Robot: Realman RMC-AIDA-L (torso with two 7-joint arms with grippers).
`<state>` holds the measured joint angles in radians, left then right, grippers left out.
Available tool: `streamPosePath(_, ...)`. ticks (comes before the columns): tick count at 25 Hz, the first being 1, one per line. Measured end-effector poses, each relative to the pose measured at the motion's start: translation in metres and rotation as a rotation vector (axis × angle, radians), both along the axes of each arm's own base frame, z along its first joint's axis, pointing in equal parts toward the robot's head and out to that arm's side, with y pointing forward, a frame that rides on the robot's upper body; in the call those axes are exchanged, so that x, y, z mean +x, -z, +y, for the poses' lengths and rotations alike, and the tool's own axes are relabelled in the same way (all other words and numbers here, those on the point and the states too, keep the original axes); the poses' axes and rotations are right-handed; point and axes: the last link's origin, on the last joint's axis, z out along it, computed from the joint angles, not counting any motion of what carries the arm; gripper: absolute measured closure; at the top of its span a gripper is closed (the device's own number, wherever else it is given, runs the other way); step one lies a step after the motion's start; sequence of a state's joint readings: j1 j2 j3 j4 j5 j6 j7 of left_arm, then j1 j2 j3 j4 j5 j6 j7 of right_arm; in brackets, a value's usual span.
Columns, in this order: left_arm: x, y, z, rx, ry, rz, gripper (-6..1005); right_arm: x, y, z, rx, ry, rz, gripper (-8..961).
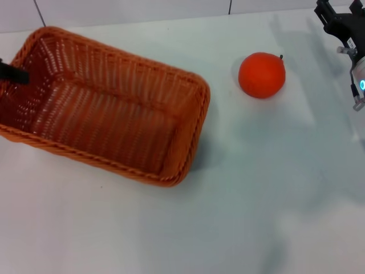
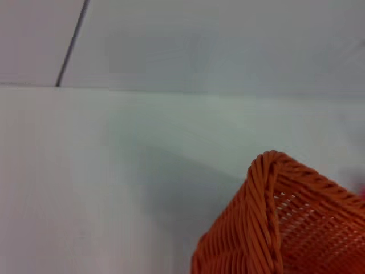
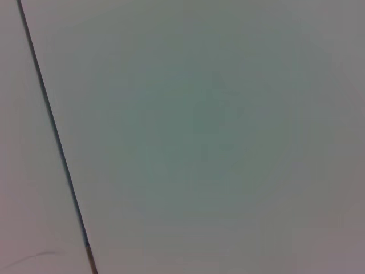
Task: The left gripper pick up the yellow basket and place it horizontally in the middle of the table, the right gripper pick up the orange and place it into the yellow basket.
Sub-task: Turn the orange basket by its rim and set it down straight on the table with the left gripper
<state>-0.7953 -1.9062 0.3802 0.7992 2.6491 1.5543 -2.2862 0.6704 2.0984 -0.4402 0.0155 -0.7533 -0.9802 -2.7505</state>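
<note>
Pale and smooth, the white table [image 1: 239,200] is being seen from the head view with a faint greenish sheen, its far edge being met by light wall panels [image 1: 131,11] split by dark seams; the yellow basket [image 1: 108,108], a large woven wicker one of orange-brown colour with a braided rim, is being shown resting on the left half of the table, turned at a slant rather than square to the table's edge, its open top facing up and its inside bare; the left gripper [image 1: 12,73] is being seen only as a small dark blunt tip at the left edge of the head view, lying over the basket's left end by the rim, and whether it is clenched on the wicker or released cannot be told; in the left wrist view one corner of the basket [image 2: 268,228] is being shown close up against the table and wall; the orange [image 1: 262,75] is being shown sitting on the table to the right of the basket, apart from it, its tiny dark stem pointing up and away; the right gripper [image 1: 336,23] is being held near the far right corner, well apart from the orange, a cyan light glowing on its silver wrist, and its grip cannot be told; only flat pale surface crossed by a dark seam [image 3: 54,137] is being shown in the right wrist view.
</note>
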Motion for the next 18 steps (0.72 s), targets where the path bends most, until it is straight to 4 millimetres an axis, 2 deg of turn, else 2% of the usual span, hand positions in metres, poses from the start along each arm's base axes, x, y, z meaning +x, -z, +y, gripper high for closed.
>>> streamPosePath(6, -0.02, -0.009, -0.034, 0.051, -0.067, -0.243, 829, 0.0, -0.003, 0.002, 0.008, -0.004, -0.005, 119)
streamPosePath(8, -0.024, -0.009, -0.038, 0.062, -0.079, -0.273, 829, -0.002, -0.004, 0.003, 0.009, -0.008, -0.006, 119)
streamPosePath(10, -0.039, -0.009, -0.054, 0.103, -0.128, -0.347, 829, -0.004, -0.004, 0.006, 0.009, -0.013, -0.007, 119)
streamPosePath(13, -0.049, -0.003, -0.065, 0.137, -0.164, -0.392, 828, -0.006, -0.004, 0.007, 0.008, -0.016, -0.007, 119)
streamPosePath(18, -0.06, 0.021, -0.081, 0.163, -0.224, -0.429, 829, -0.004, -0.006, 0.011, -0.001, 0.001, -0.016, 119)
